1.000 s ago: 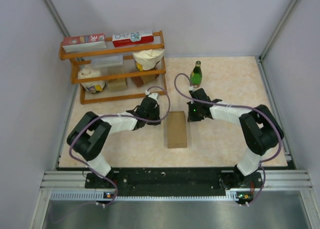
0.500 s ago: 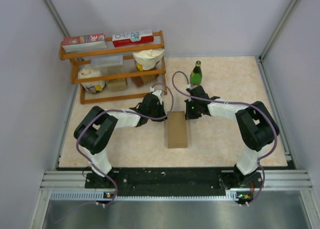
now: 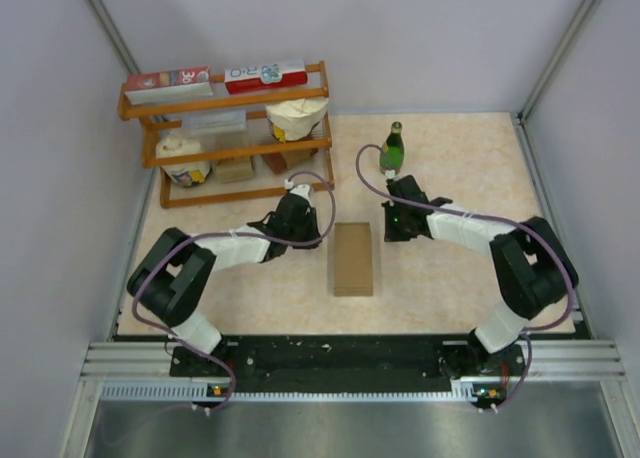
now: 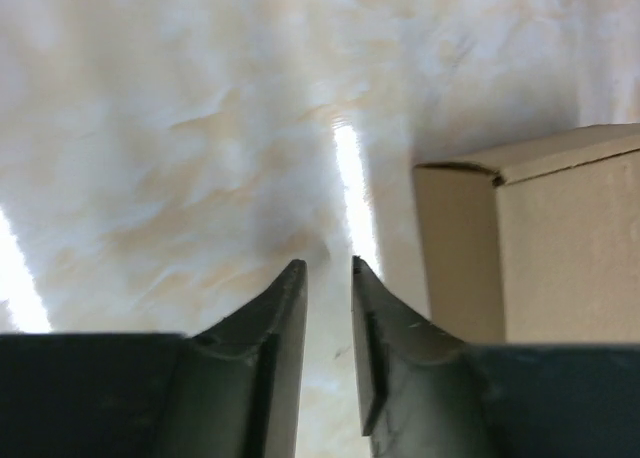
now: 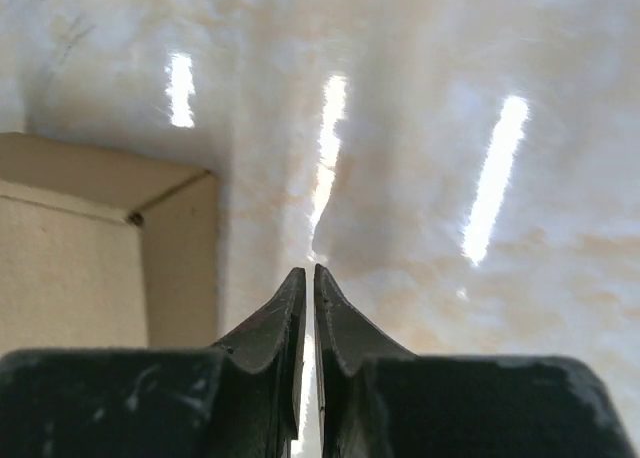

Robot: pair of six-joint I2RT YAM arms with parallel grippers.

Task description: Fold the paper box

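Change: both arms have drawn back sideways; paper box (image 3: 353, 259) unmoved.
Paper box: folded shut, between the arms, long axis near-to-far.
Left gripper (image 4: 328, 268): jaws narrowly parted, empty; box to its right.
Right gripper (image 5: 308, 273): jaws all but closed, empty; box to its left, neither clearly nearer.

I see a plain brown box (image 3: 353, 259) on a bench (image 3: 460, 178) marbled cream and peach. The shelf (image 3: 230, 156) is orange wood, and a carton (image 3: 265, 76) on it is red and white. The bottle (image 3: 392, 146) is green with a yellowish label. The left tool (image 4: 327, 268) and right tool (image 5: 308, 271) are black, and a cable (image 3: 359, 170) is purple.
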